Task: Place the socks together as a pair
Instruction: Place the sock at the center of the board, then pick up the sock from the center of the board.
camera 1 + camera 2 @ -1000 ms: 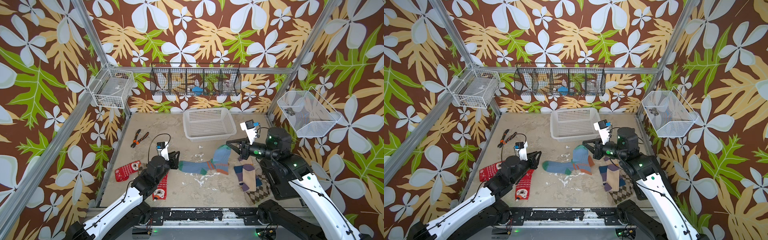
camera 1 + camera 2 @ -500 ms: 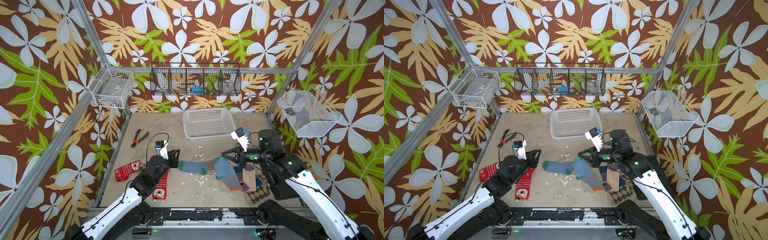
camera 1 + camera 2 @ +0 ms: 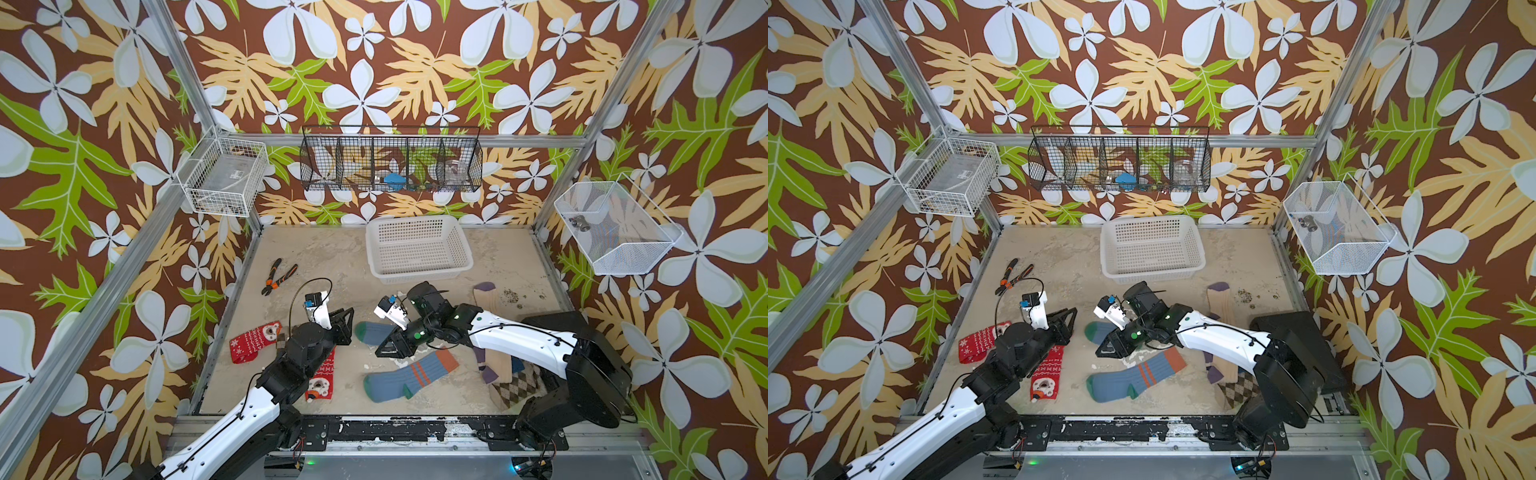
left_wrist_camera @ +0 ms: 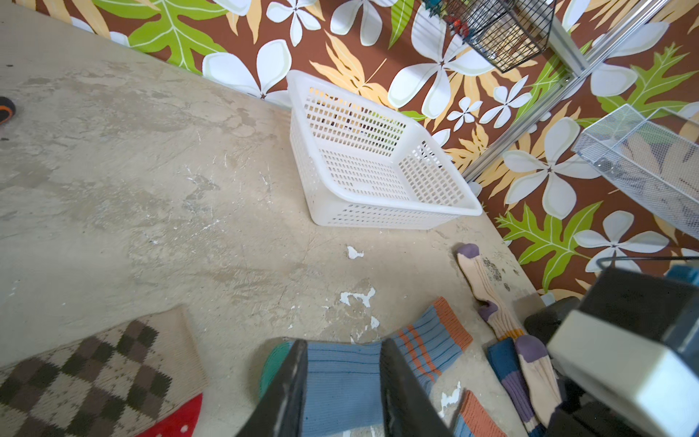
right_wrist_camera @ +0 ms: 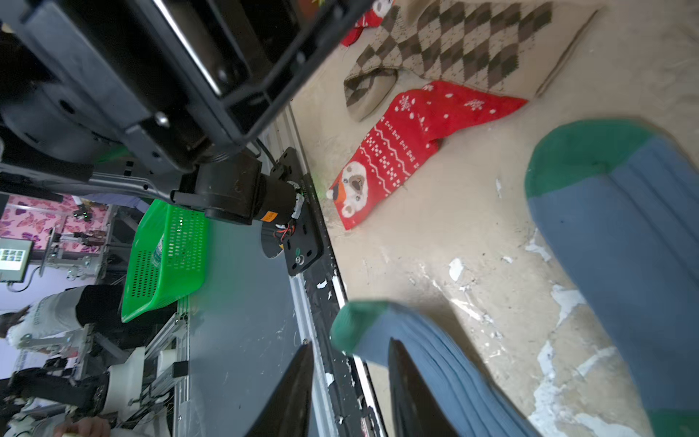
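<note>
A worn beige surface (image 3: 316,257) inside a flower-papered cell carries a white basket (image 3: 422,272) at the back wall and socks scattered toward the front rail. Two blue socks with orange stripes and green toes lie near the middle, apart and not yet paired. The front blue sock (image 3: 409,376) lies flat and slanted by the rail, and the rear blue sock (image 3: 370,332) lies just behind it, its leg running under the right arm. An argyle sock (image 3: 515,388) sits at the front right beneath that arm, touching a cream sock (image 3: 500,365) with purple toe; a second cream sock (image 3: 484,297) runs from that one toward the basket's right corner. At the left, one red snowflake sock (image 3: 253,341) lies by the edge and the other red sock (image 3: 324,374) lies partly under the left arm, where the left wrist view shows a second argyle sock (image 4: 94,370). The right claw (image 3: 382,352) hovers well above the table between the two blue socks, jaws a narrow gap apart and gripping nothing; the front sock's green toe lies below its fingers (image 5: 404,378). The left claw (image 3: 350,326) points at the rear sock's toe, jaws partly apart over flat blue fabric, no pinch visible; whether the tips touch it cannot be told. A pair of pliers (image 3: 279,276) lies at the left rear.
</note>
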`<state>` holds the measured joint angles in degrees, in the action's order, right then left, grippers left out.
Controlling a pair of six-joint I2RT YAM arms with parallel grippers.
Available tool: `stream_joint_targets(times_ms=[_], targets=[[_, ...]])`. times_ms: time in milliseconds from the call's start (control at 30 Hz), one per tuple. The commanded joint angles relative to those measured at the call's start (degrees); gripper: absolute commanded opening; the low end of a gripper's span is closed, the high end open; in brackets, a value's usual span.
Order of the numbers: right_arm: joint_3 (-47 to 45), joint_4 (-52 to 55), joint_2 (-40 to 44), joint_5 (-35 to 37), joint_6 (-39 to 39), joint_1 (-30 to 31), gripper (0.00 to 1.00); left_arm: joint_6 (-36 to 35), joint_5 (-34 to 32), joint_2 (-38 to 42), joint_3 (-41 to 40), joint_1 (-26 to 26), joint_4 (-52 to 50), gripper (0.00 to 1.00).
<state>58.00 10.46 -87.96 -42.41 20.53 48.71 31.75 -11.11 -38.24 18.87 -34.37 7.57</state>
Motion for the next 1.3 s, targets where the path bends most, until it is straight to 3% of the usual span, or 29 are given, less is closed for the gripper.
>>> stream_joint_targets(times_ms=[0, 300, 333, 433, 533, 633, 767, 1033, 1267], targets=[[-2.4, -3.7, 4.1, 5.5, -0.2, -0.9, 0.42, 0.9, 0.2, -0.8, -0.9, 0.1, -0.1, 0.37], [-21.6, 0.0, 26.0, 23.2, 1.3, -16.8, 0.43, 2.6, 3.8, -7.8, -1.7, 0.1, -1.8, 0.44], [-22.5, 1.1, 26.5, 24.0, 1.0, -18.4, 0.43, 3.0, 4.7, -8.8, -1.6, 0.1, -2.3, 0.5], [-25.1, 1.0, 27.0, 24.4, 1.5, -20.7, 0.42, 4.9, 8.3, -10.1, -2.3, 0.1, -4.6, 0.99], [-27.2, 0.1, 24.4, 25.2, 3.3, -20.6, 0.43, 8.1, 11.1, -8.2, -5.3, -0.8, -6.6, 1.0], [-29.2, -0.2, 21.4, 27.7, 3.6, -20.7, 0.4, 11.4, 8.4, -4.3, -6.5, -5.1, -12.4, 1.0], [-32.2, -1.6, 23.3, 29.8, 5.2, -20.7, 0.4, 17.2, 5.0, 0.0, -7.0, -12.7, -18.7, 1.0], [-33.2, -0.8, 25.1, 30.2, 6.9, -20.2, 0.41, 28.7, -1.5, -2.0, -6.1, -29.8, -27.3, 1.0], [-32.3, -1.3, 20.5, 30.6, 6.4, -18.2, 0.4, 28.2, -8.6, 2.3, -2.3, -30.5, -32.3, 1.0]])
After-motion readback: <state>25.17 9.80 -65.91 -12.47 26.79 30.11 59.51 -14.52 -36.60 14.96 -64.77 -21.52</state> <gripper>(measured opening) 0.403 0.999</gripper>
